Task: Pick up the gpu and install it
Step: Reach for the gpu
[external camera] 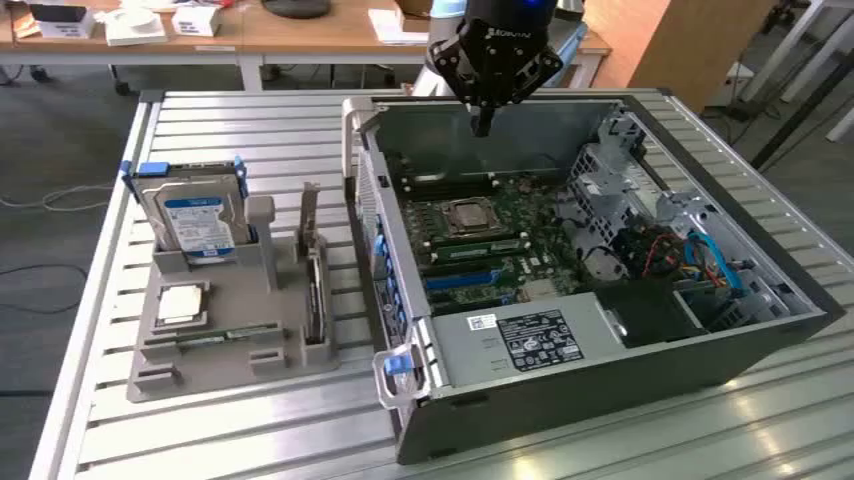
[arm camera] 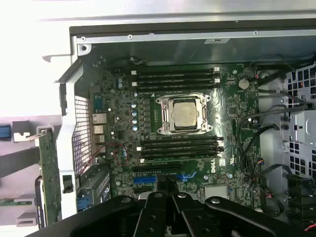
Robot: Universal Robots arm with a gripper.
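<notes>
Little of the job is done, by the look of it: the gpu still stands on edge in its slot in the grey holder, just beside the open case on the exterior view's left, untouched. The end effector hangs over the far end of the case, well apart from the card, its fingers pressed together and holding nothing. Below it the motherboard lies exposed, and its expansion slots stand bare, so both the pickup and the seating seem left to do. The counter is ribbed silvery metal; the holder also carries a hard drive. Behind stands a wooden desk with small boxes, over a grey floor.
</notes>
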